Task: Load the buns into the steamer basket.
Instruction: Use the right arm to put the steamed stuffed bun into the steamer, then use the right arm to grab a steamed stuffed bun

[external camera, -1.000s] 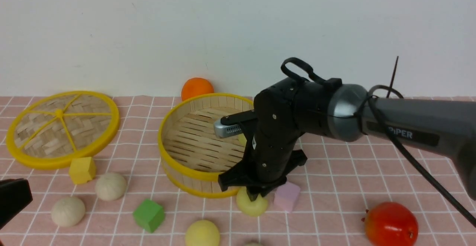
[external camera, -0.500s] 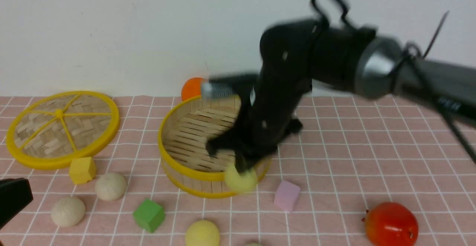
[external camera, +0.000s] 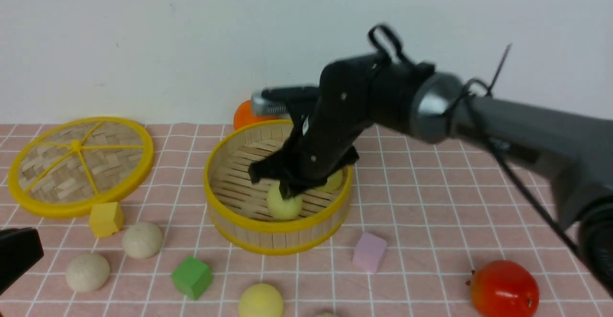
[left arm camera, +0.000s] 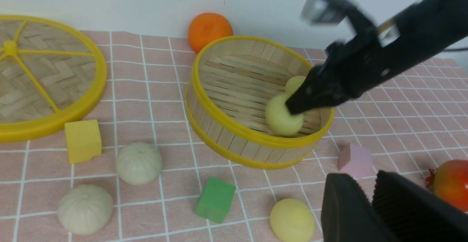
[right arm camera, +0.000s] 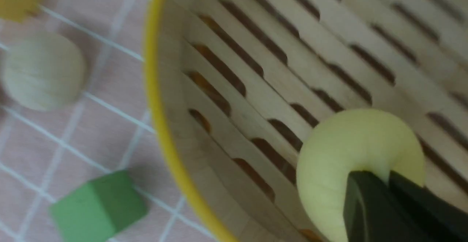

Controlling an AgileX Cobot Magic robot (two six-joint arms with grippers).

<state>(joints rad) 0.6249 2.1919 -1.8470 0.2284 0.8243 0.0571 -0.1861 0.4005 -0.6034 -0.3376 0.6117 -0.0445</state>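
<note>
Presently found the right gripper (external camera: 287, 193) closed on a pale yellow bun (external camera: 285, 207), fingertips pressed into its top and dimpling the skin, as seen plainly in the right wrist view. Located this bun inside the ring of the steamer basket (external camera: 268, 227), toward the near side, directly beneath the fingertips and below the level of the yellow top rim. Cannot tell whether resting on the slats or hanging just above them. Noted a second bun (external camera: 335, 181), also yellow, already lying in the basket just behind and to the right of the gripped one; close, but contact not confirmed. Being round, offers no long axis to align. Judged that release calls only for parting the jaws and lifting straight up, with some risk of a roll against the neighbour.

Outside the basket, recorded an off-white bun (external camera: 142, 240) and its off-white twin (external camera: 87, 272) on the left, near a yellow block (external camera: 106, 219), plus a loose yellow bun (external camera: 260, 300) at the near edge, about centre. Judged the off-white pair nearer the left arm. Observed the left gripper (left arm camera: 365, 183) raised at the near left, fingers drawn close with nothing between them; cannot tell whether fully shut.
</note>
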